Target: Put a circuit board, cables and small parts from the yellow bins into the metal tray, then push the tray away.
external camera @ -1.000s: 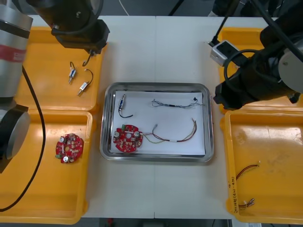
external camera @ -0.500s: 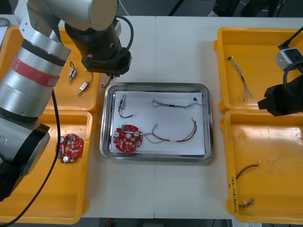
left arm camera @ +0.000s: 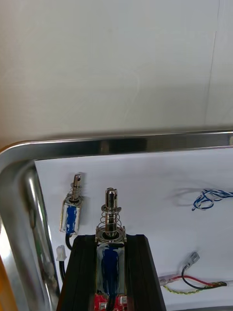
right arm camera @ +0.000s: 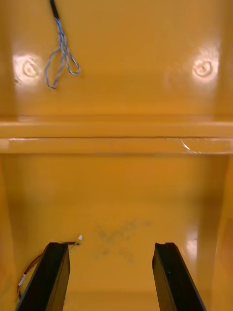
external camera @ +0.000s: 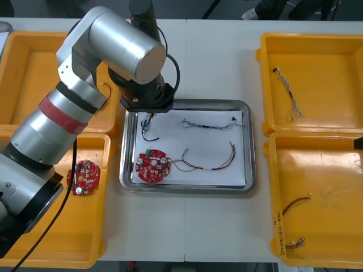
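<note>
My left gripper (left arm camera: 110,239) is shut on a small metal part (left arm camera: 109,221) with a spring and pin, just above the white inside of the metal tray (left arm camera: 121,144). Beside its fingers lies another small metal part (left arm camera: 71,214). From the front, the left arm (external camera: 148,97) hangs over the tray's (external camera: 187,103) far left corner. In the tray lie a small metal part (external camera: 147,120), a red circuit board (external camera: 152,166), a blue and white cable (external camera: 210,124) and a red and yellow cable (external camera: 207,161). My right gripper (right arm camera: 111,279) stands open over a near right bin.
A second circuit board (external camera: 83,176) lies in the near left yellow bin (external camera: 34,243). The far right bin (external camera: 317,45) holds a twisted cable (external camera: 289,93). In the near right bin lie red and yellow cables (external camera: 296,204), one of them beside my right gripper's left finger (right arm camera: 29,272).
The left arm has swung from the far left bin to the tray's far left corner with the small part. The right arm has drawn back off the right side.
</note>
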You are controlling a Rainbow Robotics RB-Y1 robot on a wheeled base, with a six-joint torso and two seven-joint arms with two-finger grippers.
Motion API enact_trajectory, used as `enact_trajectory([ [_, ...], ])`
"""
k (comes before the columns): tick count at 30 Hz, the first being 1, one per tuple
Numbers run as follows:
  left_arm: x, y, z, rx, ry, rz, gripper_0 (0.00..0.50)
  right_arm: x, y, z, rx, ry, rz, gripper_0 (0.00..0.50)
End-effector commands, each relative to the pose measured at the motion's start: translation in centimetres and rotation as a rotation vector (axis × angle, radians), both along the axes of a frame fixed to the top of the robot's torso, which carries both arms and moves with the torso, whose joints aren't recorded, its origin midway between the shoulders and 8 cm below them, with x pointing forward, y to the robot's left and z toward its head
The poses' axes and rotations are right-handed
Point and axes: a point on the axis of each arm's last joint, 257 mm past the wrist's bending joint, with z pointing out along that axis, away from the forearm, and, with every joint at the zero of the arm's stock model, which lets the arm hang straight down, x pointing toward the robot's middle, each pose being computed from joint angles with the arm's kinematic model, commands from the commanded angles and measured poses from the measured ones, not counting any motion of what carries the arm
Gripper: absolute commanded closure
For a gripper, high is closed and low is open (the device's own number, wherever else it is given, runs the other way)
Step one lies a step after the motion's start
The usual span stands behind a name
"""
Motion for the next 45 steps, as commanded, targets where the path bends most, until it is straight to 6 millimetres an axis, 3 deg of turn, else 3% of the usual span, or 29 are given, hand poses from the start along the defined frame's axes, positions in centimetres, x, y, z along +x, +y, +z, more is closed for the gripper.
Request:
enact_trajectory([
  [1,-0.8,-2.4,-0.8,-0.024,-0.019,-0.028,0.497,-1.9,-2.3,-0.1,-0.073,0.018,0.01,0.0],
  [4,-1.0,-2.7,-1.6,-0.018,-0.017,-0.034,0.498,-2.2,-2.3,-1.1,-0.061,0.048,0.004,0.0],
  [16,-1.7,-3.4,-4.6,-0.003,-0.026,-0.04,0.497,-1.9,-1.3,-2.1,-0.027,0.078,0.003,0.0],
  [29,-1.6,-3.4,-5.2,-0.009,-0.037,-0.024,0.494,-1.5,-1.0,-2.3,-0.028,0.087,0.003,0.0],
  [31,-1.5,-3.3,-5.3,-0.008,-0.038,-0.021,0.313,-1.5,-0.9,-2.3,-0.026,0.087,0.002,0.0],
  [32,-1.5,-3.3,-5.3,-0.008,-0.038,-0.021,0.14,-1.5,-0.9,-2.4,-0.025,0.089,0.001,0.0],
  [35,-1.4,-3.2,-5.2,-0.009,-0.043,-0.014,0.028,-1.5,-0.8,-2.4,-0.024,0.09,0.002,0.0],
  [38,-1.4,-3.2,-5.1,-0.011,-0.043,-0.011,0.0,-1.5,-0.7,-2.5,-0.022,0.091,0.005,0.0],
  [45,-1.4,-3.5,-4.5,-0.02,-0.059,-0.014,0.0,-1.6,-0.5,-2.5,-0.017,0.093,0.006,0.0],
])
